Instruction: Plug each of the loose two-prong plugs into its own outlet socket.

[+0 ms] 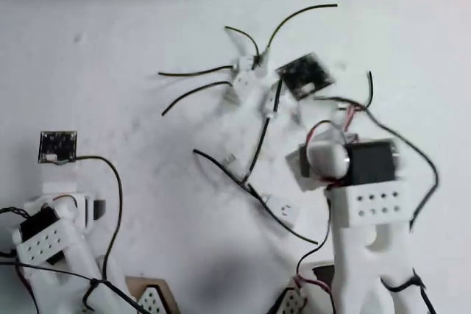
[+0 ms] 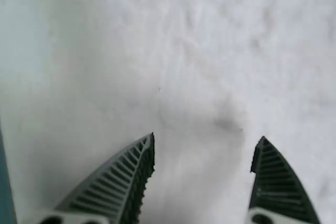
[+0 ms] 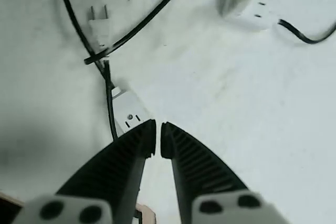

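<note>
My right gripper is shut on nothing, its tips just beside a white outlet socket that lies on the table with its slots up. Past it lies a loose white two-prong plug on a black cord, prongs pointing away. Another white socket lies farther off. From above, the near socket and the loose plug sit mid-table left of the right arm, and a cluster of white sockets and plugs lies farther back. My left gripper hangs open over bare table.
Black cords cross the middle of the white table. The dark square camera board on the right arm shows by the far cluster, another at the left, on the left arm.
</note>
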